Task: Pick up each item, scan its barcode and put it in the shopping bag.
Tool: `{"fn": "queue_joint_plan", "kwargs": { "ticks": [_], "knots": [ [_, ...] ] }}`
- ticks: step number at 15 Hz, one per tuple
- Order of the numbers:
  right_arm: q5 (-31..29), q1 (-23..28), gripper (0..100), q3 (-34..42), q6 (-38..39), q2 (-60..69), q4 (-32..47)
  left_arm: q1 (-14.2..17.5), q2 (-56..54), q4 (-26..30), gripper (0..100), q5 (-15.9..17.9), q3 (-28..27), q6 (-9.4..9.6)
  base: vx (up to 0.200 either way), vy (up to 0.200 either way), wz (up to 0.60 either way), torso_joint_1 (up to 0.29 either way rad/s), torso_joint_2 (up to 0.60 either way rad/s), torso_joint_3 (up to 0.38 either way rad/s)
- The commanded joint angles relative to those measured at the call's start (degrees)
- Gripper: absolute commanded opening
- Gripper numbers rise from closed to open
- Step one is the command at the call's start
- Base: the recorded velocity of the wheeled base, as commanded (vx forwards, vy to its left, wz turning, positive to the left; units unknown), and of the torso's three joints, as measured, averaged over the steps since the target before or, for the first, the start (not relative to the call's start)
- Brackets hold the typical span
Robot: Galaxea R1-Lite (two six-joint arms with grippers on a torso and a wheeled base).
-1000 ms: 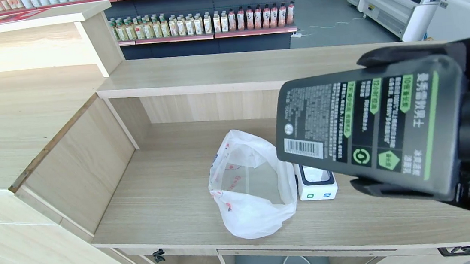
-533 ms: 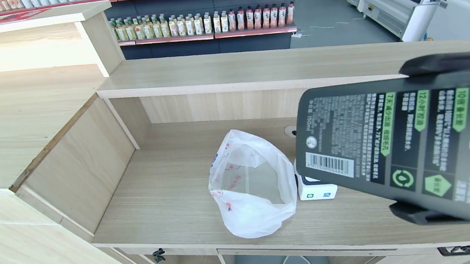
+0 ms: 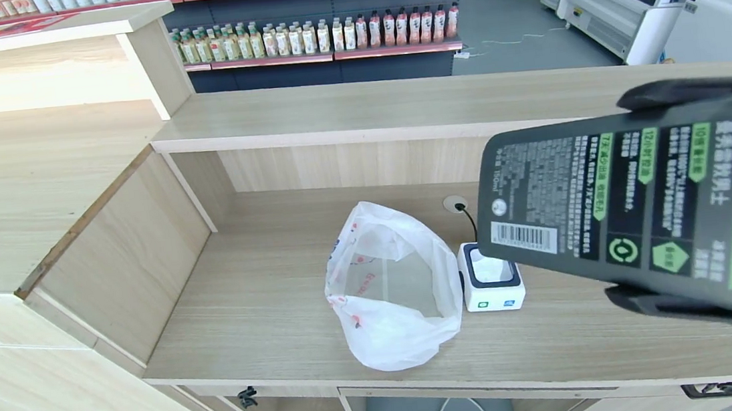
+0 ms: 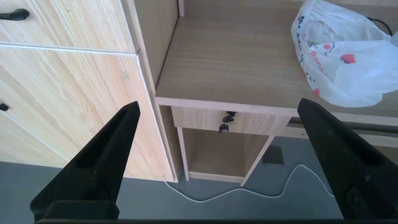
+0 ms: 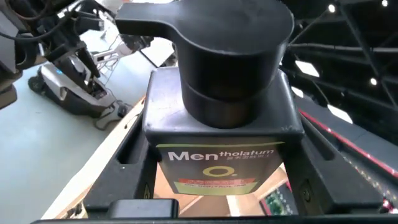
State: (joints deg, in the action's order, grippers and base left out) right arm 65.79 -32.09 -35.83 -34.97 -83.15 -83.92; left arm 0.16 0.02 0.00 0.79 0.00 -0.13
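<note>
My right gripper (image 3: 668,200) is shut on a dark grey bottle (image 3: 635,206) with green label marks, held up close at the right of the head view, above and right of the white scanner (image 3: 492,278). Its barcode (image 3: 524,238) faces the head camera at the bottom end. In the right wrist view the bottle (image 5: 224,124) sits cap-first between the fingers. A white shopping bag (image 3: 391,287) lies open on the lower counter, left of the scanner; the bag (image 4: 345,53) also appears in the left wrist view. My left gripper (image 4: 217,155) is open, low beside the counter's front edge.
The wooden counter (image 3: 260,296) has a raised shelf (image 3: 357,109) behind and a tall side cabinet (image 3: 23,198) on the left. A cable (image 3: 469,219) runs from the scanner to a hole in the counter. Drawers (image 4: 68,81) stand below the counter's left end.
The right gripper swung the bottle to the right, uncovering the scanner's top and its cable. The bag and scanner have stayed put.
</note>
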Motion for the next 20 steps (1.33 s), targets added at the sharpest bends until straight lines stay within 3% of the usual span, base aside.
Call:
{"fn": "queue_joint_plan", "kwargs": {
  "ticks": [1, 3, 8, 11, 15, 20],
  "knots": [
    [-4.97, 4.22, 0, 0.85, 0.08, 1.68, 4.12, 0.02, -0.02, 0.00, 100, 0.00, 0.00, -0.04, 0.000, 0.000, 0.00, 0.000, 0.00, 0.000],
    [-9.10, 8.71, 0, 1.55, 2.28, 4.49, 9.92, 0.02, -0.02, 0.00, 100, 0.00, 0.00, -0.04, 0.000, 0.000, 0.00, 0.000, 0.00, 0.000],
    [-14.64, 26.99, 0, 8.49, 21.26, 12.22, 18.62, -0.07, -0.02, 0.00, 100, 0.00, 0.00, -0.04, 0.000, 0.000, 0.00, 0.000, 0.00, 0.000],
    [-21.85, 36.92, 0, 10.52, 30.32, 12.66, 20.81, 0.02, -0.02, 0.00, 100, 0.09, 0.00, 0.05, 0.000, 0.000, 0.00, 0.000, 0.00, 0.000],
    [-32.39, 45.01, 0, 12.10, 36.47, 12.66, 28.99, 0.02, -0.02, 0.00, 100, 0.00, 0.00, -0.04, 0.000, 0.000, 0.00, 0.000, 0.00, 0.000],
    [-33.10, 49.49, 0, 13.33, 37.35, 12.66, 37.07, 0.02, -0.02, 0.00, 100, 0.00, 0.00, -0.04, 0.000, 0.000, 0.00, 0.000, 0.00, 0.000]
  ]
}}
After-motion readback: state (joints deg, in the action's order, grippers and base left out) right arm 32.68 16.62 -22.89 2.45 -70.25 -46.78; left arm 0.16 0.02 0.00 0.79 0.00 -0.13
